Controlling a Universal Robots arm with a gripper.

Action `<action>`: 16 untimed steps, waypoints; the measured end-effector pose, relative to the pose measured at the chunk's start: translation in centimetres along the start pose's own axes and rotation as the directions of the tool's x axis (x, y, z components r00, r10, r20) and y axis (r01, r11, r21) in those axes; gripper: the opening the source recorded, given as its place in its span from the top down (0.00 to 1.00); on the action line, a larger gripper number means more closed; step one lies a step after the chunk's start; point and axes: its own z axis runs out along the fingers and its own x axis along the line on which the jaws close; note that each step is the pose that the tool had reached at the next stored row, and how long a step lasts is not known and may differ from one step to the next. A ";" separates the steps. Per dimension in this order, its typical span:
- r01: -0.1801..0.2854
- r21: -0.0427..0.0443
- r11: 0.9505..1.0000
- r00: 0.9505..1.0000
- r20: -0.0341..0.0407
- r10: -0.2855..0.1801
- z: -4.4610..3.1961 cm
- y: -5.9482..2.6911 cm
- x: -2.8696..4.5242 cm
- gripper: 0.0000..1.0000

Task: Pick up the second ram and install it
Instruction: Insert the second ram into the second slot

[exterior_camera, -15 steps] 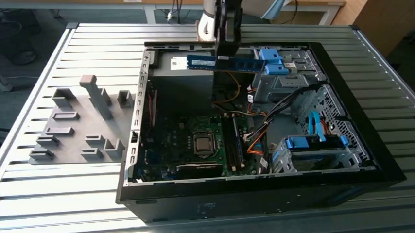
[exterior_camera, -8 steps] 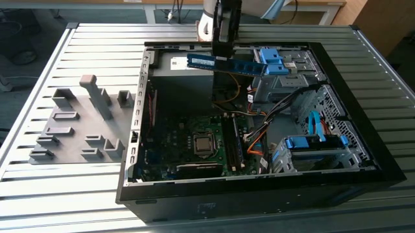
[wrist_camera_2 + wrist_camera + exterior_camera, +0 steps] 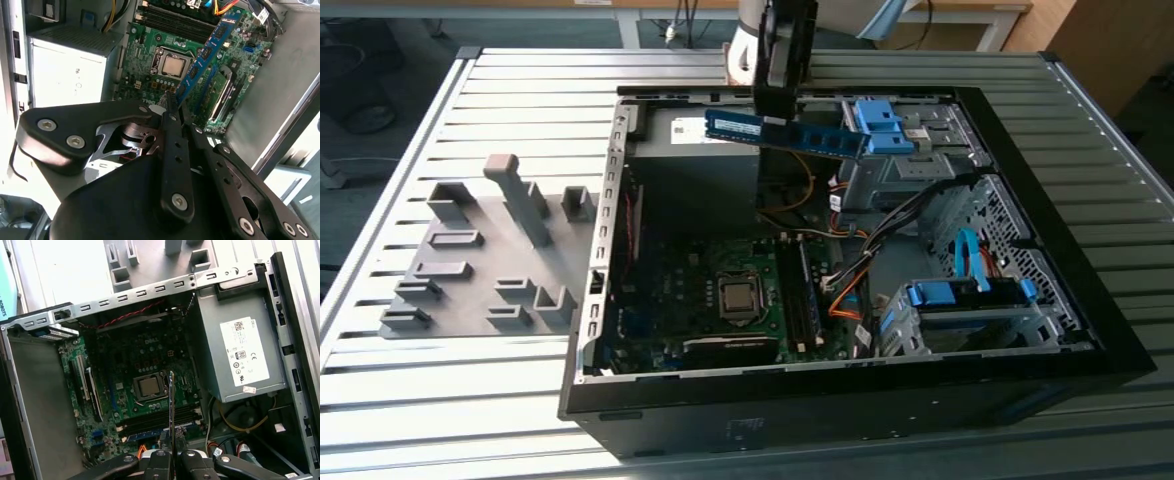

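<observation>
Half of the job looks done: the picking up is finished, the seating is not. At the exterior view's left the grey holder blocks stand on the slatted table, and none of them appears to carry a stick. Next along is the open computer case, lying on its side with the motherboard exposed. Above its far end the gripper is clamped on the second ram, which hangs roughly level in the air near the power supply, well clear of the board. In the second wrist view the second ram juts from the gripper toward the processor socket; in the first wrist view the second ram shows edge-on above the memory slots, apart from them and not in one. Whether another stick already sits in those slots I cannot tell. Furthest to the exterior view's right are the bright-blue drive clips, and the ram is not among them.
</observation>
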 end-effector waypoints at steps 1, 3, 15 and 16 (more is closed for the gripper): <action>0.012 0.000 1.000 1.000 0.000 -0.012 0.00 0.00 0.00 0.86; 0.029 0.001 1.000 1.000 0.000 -0.029 0.00 0.00 0.00 0.86; -0.046 -0.001 0.999 0.999 0.000 0.046 0.03 0.01 0.00 0.86; -0.065 -0.001 0.998 0.998 0.000 0.065 0.06 0.00 0.00 0.86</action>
